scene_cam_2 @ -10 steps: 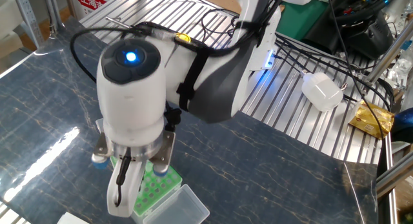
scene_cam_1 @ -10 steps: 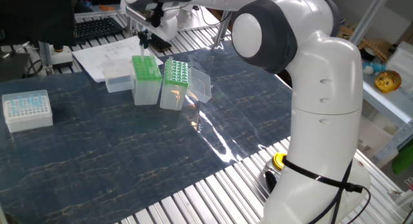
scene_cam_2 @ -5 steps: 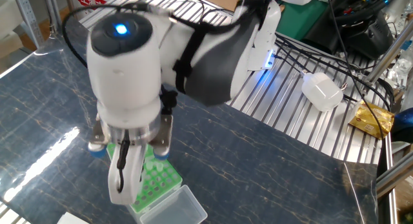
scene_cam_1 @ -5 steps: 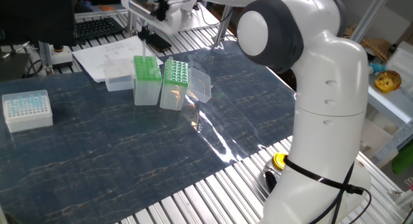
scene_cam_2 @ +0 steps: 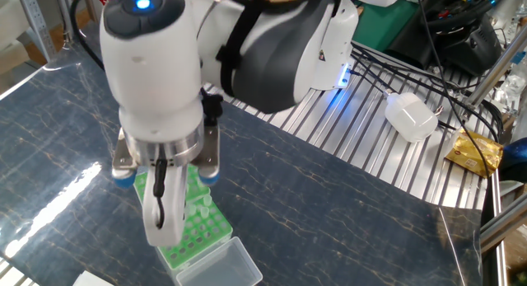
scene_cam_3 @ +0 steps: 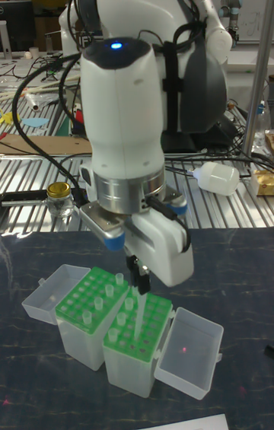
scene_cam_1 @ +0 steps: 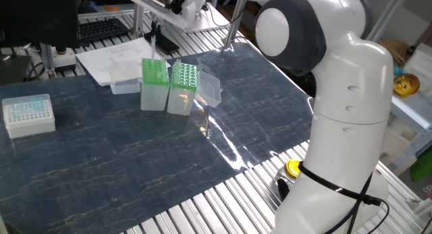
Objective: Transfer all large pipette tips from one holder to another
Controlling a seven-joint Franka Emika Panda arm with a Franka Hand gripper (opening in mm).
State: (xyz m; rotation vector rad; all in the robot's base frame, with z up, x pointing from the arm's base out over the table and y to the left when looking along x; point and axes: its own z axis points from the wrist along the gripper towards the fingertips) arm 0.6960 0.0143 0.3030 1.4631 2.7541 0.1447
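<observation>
My gripper [scene_cam_3: 136,276] is shut on one large pipette tip [scene_cam_3: 139,314], a clear slender cone hanging straight down into the right-hand green rack [scene_cam_3: 144,322]. Its point is still inside one of the rack's holes. This rack holds a few other tips near its left side. The neighbouring green rack [scene_cam_3: 94,294] carries several tips. In one fixed view the gripper [scene_cam_1: 155,30] hovers with the tip [scene_cam_1: 153,46] still partly in the left holder [scene_cam_1: 154,73], with the second holder [scene_cam_1: 183,76] beside it. In the other fixed view the wrist hides the fingers; only a rack [scene_cam_2: 196,228] shows.
Both racks have clear hinged lids lying open on their outer sides [scene_cam_3: 190,352] [scene_cam_3: 42,297]. A white box of small pale-blue tips [scene_cam_1: 28,113] stands at the near left. Papers [scene_cam_1: 113,56] lie behind the racks. A yellow-capped jar [scene_cam_3: 57,199] and a white bottle [scene_cam_3: 217,178] sit by the robot base.
The gripper has risen straight up from the left holder in one fixed view, drawing the tip out of the rack. The racks have not moved.
</observation>
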